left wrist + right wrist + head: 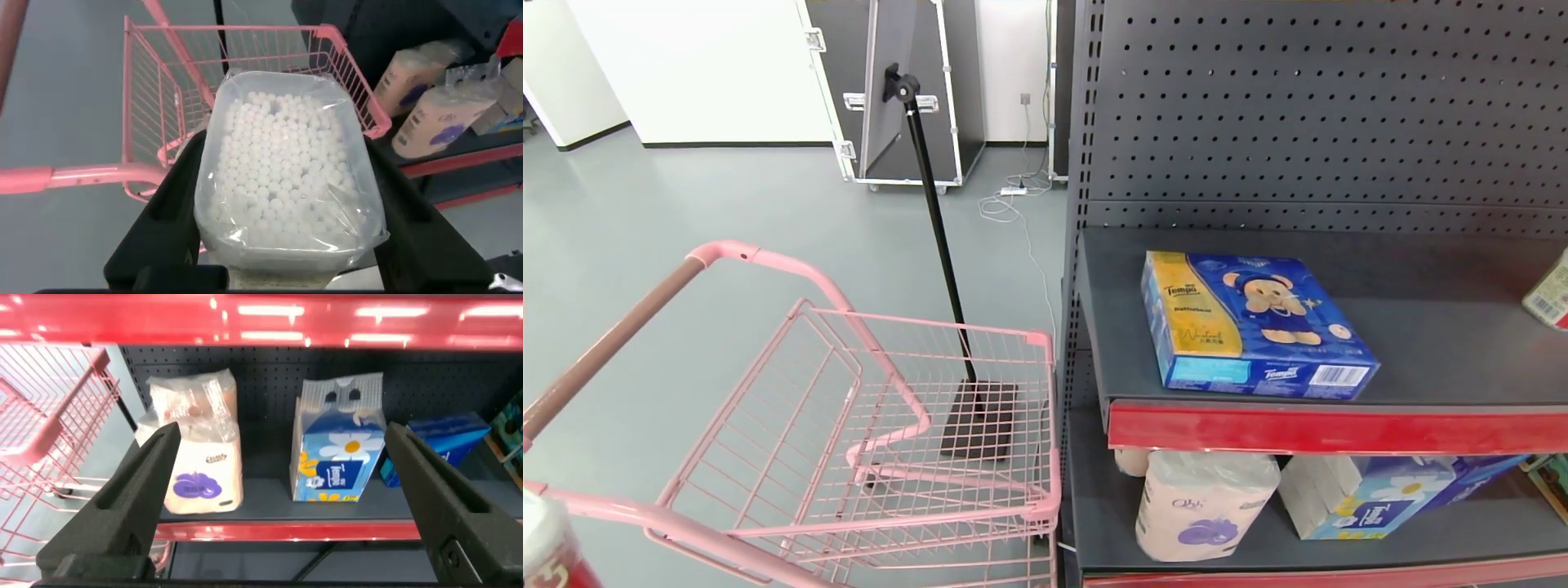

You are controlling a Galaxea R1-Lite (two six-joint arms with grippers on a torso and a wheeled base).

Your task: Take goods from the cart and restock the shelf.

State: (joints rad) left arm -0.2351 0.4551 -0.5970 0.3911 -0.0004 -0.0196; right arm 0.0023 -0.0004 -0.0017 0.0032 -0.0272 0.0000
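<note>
Tub of cotton swabs [282, 171]: found clenched in left tool [286, 139] by bare-looking cart [1039, 336], not yet shelved; found right tool [282, 429] released, facing part-stocked lower shelf [270, 500].

We see the cart [1039, 337] left of the shelf [1421, 343]. On its upper level lies a box [1254, 327]; below stand a roll pack [1205, 506] and, to its right, a tissue pack [1364, 494].

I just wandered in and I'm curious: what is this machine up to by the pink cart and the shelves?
It is restocking the shelf from the pink cart. The left gripper has its fingers shut on a clear pack of cotton swabs, held over the cart. The right gripper is open and empty, facing the toilet roll pack and tissue pack on the lower level. A blue tissue box lies on the level above.
</note>
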